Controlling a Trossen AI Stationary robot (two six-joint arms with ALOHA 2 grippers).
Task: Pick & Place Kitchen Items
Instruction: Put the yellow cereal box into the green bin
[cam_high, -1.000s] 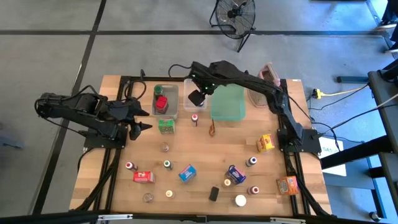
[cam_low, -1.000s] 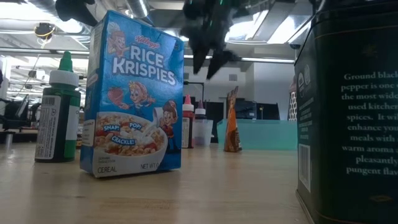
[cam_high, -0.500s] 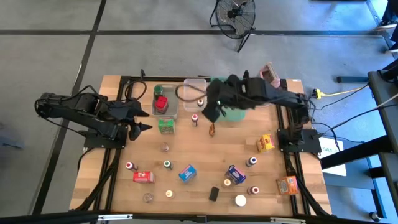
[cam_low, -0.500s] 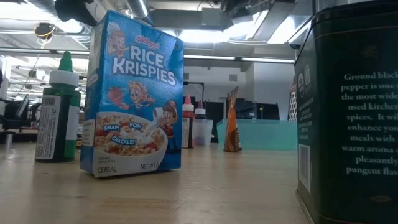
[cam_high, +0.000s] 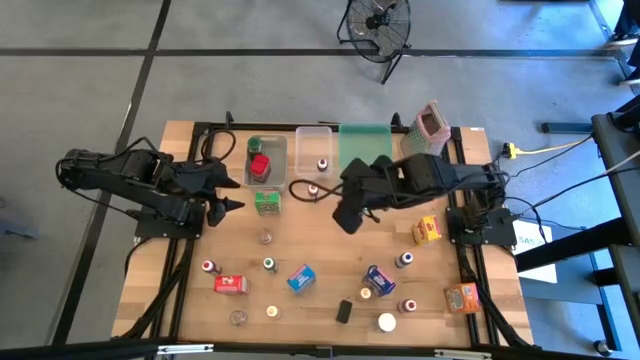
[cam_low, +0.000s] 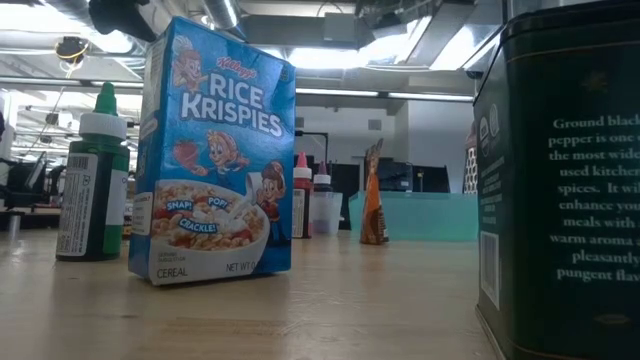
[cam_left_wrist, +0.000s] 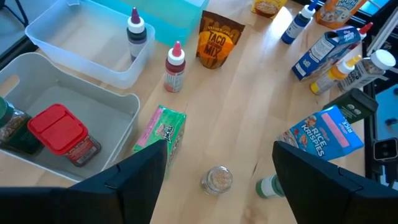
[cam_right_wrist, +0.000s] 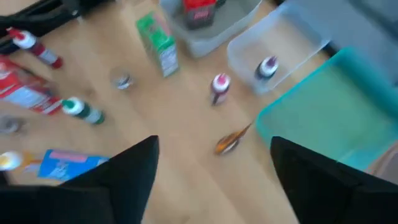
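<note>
Right gripper (cam_high: 343, 219) hangs over mid-table with its fingers spread wide and nothing between them; the kitchen items lie scattered across the wood and in the bins.

In the right wrist view both fingers stand well apart over bare wood, with the orange taco-mix packet (cam_right_wrist: 231, 141) and the red-capped bottle (cam_right_wrist: 219, 88) beyond them. The dark-capped bottle (cam_high: 322, 164) stands inside the clear bin (cam_high: 303, 152), and the red-lidded jar (cam_high: 259, 165) sits in the neighbouring bin (cam_high: 281, 165). The green box (cam_high: 266, 202) lies just in front of that bin, near the left gripper (cam_high: 231, 204), which waits at the table's left side, fingers also wide and empty. Toward the near edge, the blue cereal box (cam_high: 301, 278) stands among small bottles.
</note>
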